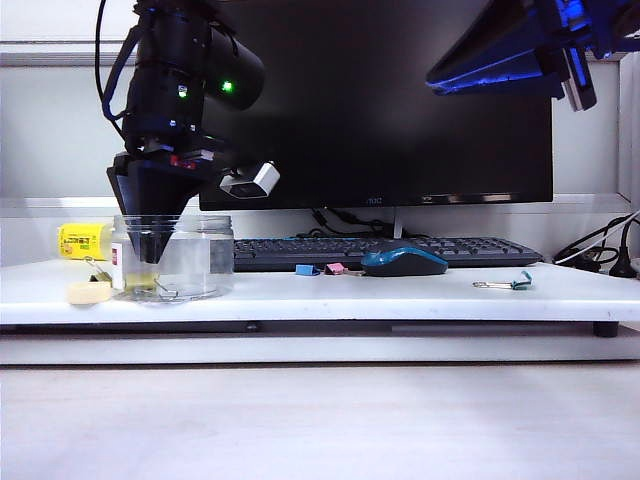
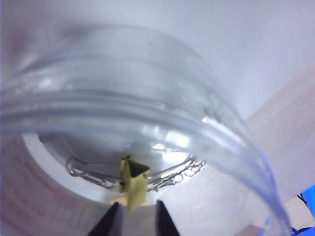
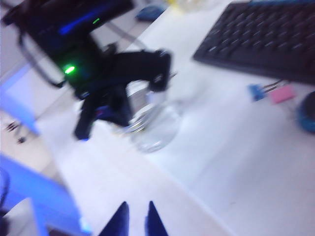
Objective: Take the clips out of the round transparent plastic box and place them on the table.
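The right wrist view is blurred: the round transparent plastic box (image 3: 152, 125) shows only as a pale smear under the dark left arm, and the clips inside it cannot be made out there. In the exterior view the left gripper's (image 1: 150, 255) tips show through the clear jar wall, and the right arm is cut off at the upper right corner.

The left arm points straight down into the box (image 1: 175, 258), which stands upright at the left end of the table (image 1: 400, 300). In the left wrist view the left gripper (image 2: 134, 216) has its two dark fingers partly apart, with a yellow binder clip (image 2: 133, 182) between them near their tips; whether they press it cannot be told. The clip stands with its folded edge up, wire handles (image 2: 88, 174) splayed sideways along the box floor.

The right gripper (image 3: 134, 221) hangs high above the table, fingers slightly apart, holding nothing.
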